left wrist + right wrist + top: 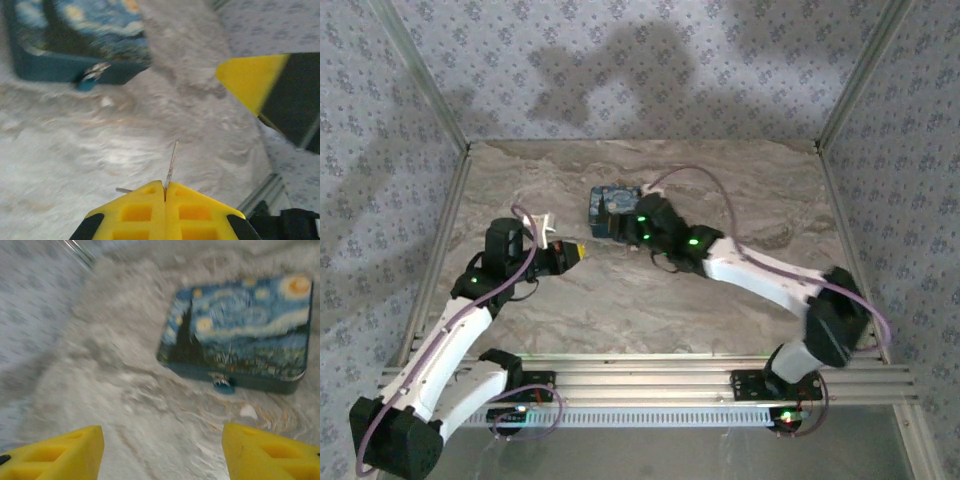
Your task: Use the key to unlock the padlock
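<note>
Your left gripper pinches what looks like the key, blurry, tip out for insertion. Your right gripper spreads wide facing the padlock hanging off the tin, toward the far edge of the table, likely to steady it.

tin: rectangular, blue, starry-night painting on top, lying flat on table | table: grey-beige marble pattern | white speck: on table, near front side of tin | walls: pale, small floral print | rails: aluminium, along near edge
</note>
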{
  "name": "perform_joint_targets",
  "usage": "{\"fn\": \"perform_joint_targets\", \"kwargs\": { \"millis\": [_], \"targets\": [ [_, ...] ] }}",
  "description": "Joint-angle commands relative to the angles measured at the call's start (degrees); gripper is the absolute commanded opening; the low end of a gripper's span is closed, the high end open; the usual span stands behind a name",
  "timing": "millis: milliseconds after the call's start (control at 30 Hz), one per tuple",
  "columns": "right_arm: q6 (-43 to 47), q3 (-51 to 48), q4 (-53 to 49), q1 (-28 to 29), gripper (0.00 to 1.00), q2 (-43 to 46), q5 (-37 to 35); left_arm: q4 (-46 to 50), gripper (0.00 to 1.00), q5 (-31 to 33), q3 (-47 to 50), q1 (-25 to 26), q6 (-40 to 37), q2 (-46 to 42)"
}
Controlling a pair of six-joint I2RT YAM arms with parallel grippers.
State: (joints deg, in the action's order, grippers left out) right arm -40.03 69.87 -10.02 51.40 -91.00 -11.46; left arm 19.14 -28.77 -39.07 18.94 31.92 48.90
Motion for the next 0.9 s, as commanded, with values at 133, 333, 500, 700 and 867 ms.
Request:
{"fn": "perform_joint_targets", "kwargs": {
  "millis": [133, 333, 500, 700, 867],
  "targets": [
    [-1.02, 11.11, -8.68, 1.61, 0.65, -19.06, -8.92, 6.96, 0.00, 5.09, 3.06, -2.13, -3.45, -4.04],
    [-2.07, 16.46, -7.86, 0.65, 0.64, -27.68, -9.28, 8.10, 0.00, 4.96, 4.08, -3.28, -4.49, -4.38],
    [-1.80, 17.42, -5.38, 0.09, 0.62, -30.83, -11.37, 8.46, 0.00, 4.79, 4.40, -3.99, -5.60, -4.30],
    [0.79, 17.50, -1.06, -0.41, 0.59, -32.86, -13.97, 7.00, 0.00, 4.69, 5.38, -4.26, -6.17, -3.92],
    [3.11, 17.93, 0.92, -1.44, 0.56, -34.86, -13.53, 5.49, 0.00, 4.43, 6.54, -4.34, -6.08, -3.20]
  ]
}}
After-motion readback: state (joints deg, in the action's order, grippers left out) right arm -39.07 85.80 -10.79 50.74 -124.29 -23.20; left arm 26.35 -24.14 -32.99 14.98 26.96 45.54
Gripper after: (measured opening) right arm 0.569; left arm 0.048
